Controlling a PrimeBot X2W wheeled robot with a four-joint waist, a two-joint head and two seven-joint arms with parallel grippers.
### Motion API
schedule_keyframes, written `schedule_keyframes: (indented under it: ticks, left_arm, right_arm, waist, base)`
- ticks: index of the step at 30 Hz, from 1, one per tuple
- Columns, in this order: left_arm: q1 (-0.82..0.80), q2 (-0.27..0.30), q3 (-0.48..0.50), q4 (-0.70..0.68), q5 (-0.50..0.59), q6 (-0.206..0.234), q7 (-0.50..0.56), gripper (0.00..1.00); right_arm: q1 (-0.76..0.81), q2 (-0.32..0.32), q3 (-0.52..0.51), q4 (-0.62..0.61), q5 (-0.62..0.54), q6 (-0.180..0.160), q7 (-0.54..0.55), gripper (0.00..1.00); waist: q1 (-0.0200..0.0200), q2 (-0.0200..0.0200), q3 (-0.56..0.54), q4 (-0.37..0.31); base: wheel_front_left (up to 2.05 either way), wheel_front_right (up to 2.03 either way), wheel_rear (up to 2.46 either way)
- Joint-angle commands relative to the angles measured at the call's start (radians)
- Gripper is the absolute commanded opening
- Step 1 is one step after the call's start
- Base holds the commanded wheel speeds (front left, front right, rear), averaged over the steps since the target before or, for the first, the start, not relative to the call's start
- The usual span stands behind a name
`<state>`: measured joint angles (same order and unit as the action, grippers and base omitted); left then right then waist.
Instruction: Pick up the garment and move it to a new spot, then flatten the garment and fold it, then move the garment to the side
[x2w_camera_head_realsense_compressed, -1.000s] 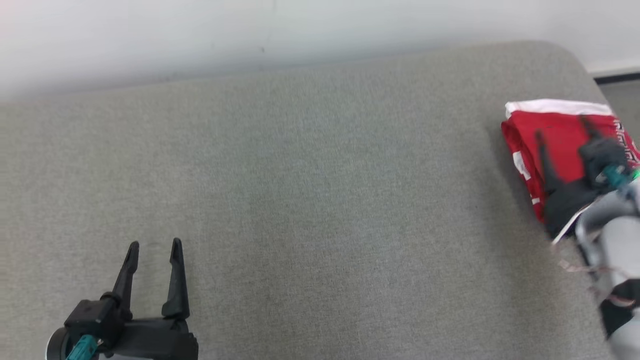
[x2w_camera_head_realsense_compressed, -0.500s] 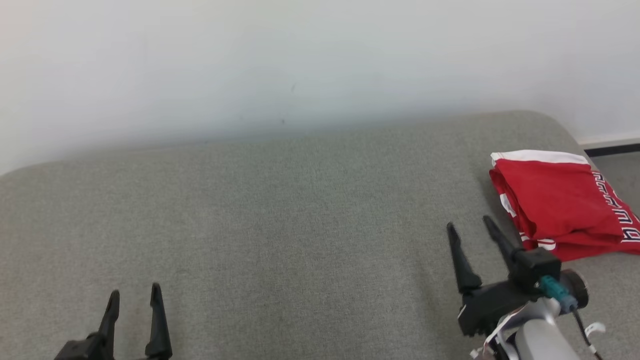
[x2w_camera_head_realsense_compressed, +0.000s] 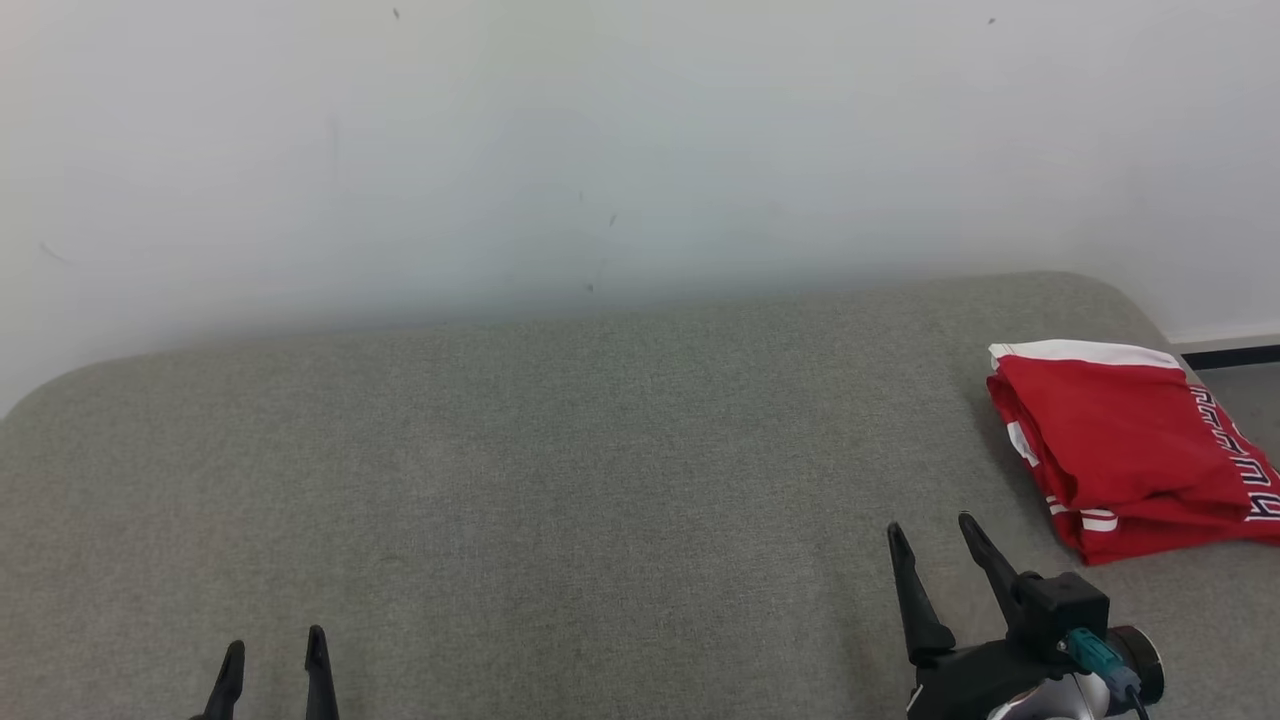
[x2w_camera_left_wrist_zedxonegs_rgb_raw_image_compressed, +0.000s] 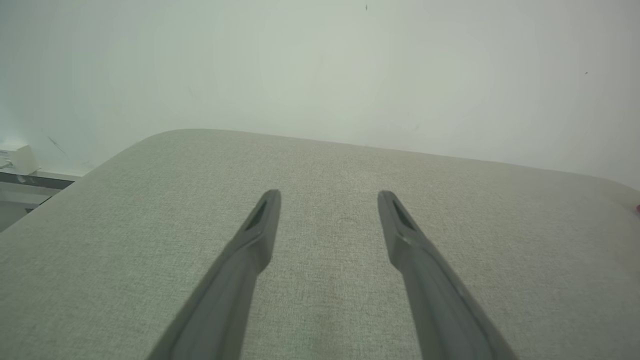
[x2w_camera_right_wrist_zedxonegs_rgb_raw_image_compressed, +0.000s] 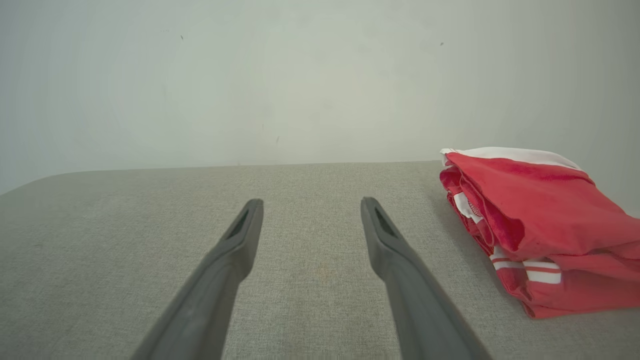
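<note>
Head view: folded red garment (x2w_camera_head_realsense_compressed: 1130, 450) lies at the right end of the grey pad (x2w_camera_head_realsense_compressed: 600, 450), let go by the right gripper (x2w_camera_head_realsense_compressed: 929, 523), now drawn back beside it, fingers spread like the left gripper (x2w_camera_head_realsense_compressed: 276, 640); task apparently finished.

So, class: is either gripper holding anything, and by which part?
Nothing is held. Both the left gripper and right gripper are open and empty; the folded red garment lies apart.
</note>
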<state>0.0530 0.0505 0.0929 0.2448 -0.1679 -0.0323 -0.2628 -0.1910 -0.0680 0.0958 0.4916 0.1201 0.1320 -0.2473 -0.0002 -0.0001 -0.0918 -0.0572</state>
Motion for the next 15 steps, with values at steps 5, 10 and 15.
schedule_keyframes:
  ticks: [5, 10, 15]
  left_arm:
    - [0.012, 0.000, 0.004, 0.003, -0.004, 0.002, -0.002, 1.00]
    - [-0.006, 0.000, 0.000, 0.004, -0.006, -0.005, -0.002, 1.00]
    - [-0.017, 0.000, -0.008, -0.002, -0.010, -0.006, -0.002, 1.00]
  right_arm:
    - [0.030, 0.010, -0.009, -0.015, -0.007, -0.003, 0.001, 1.00]
    - [0.034, 0.014, -0.016, -0.025, -0.005, -0.003, 0.009, 1.00]
    - [0.041, 0.016, -0.018, -0.026, 0.005, -0.003, 0.018, 1.00]
  waist:
    - [0.0002, 0.0001, -0.006, 0.002]
    - [0.0002, 0.0001, -0.010, -0.004]
    - [0.0002, 0.0001, -0.010, -0.009]
  base:
    - [0.00, 0.00, 0.00]
    - [0.00, 0.00, 0.00]
    - [0.00, 0.00, 0.00]
